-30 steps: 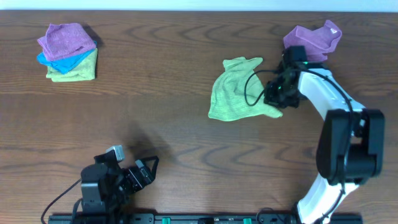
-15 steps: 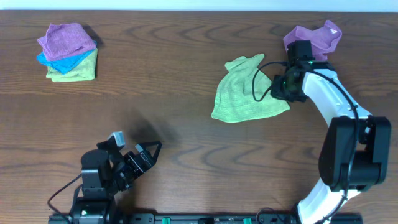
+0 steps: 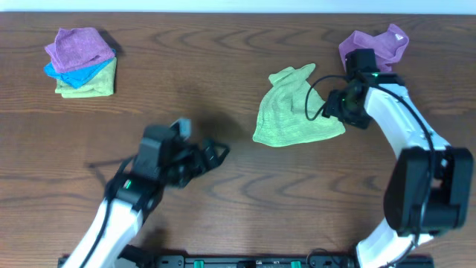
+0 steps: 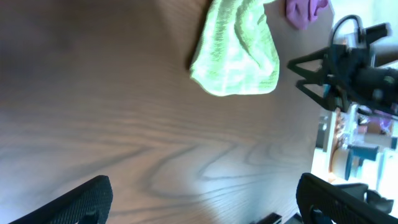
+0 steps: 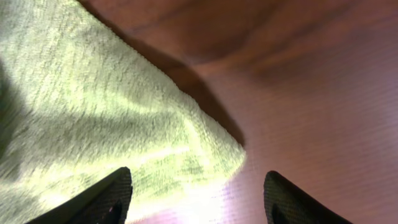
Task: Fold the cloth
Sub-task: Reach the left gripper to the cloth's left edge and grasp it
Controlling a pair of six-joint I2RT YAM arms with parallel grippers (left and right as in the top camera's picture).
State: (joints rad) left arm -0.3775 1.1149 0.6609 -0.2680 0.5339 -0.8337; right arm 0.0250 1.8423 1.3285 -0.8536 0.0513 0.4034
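Observation:
The light green cloth [image 3: 294, 108] lies crumpled and roughly triangular on the wooden table, right of centre. My right gripper [image 3: 339, 112] hovers at its right corner, open. In the right wrist view the cloth [image 5: 93, 112] fills the left side, and its corner lies loose between the spread fingers of the right gripper [image 5: 199, 194]. My left gripper [image 3: 217, 152] is open over bare wood, well to the left of and below the cloth. In the left wrist view the cloth [image 4: 239, 53] lies far ahead of the left gripper [image 4: 205, 200], whose fingers hold nothing.
A crumpled purple cloth [image 3: 375, 46] lies at the back right, just behind the right arm. A stack of folded purple, blue and green cloths [image 3: 80, 63] sits at the back left. The table's front edge runs along the arm bases.
The right gripper has opened and let go of the cloth's right corner after dragging it slightly to the right. The left arm has swung up from the front edge toward the table's middle.

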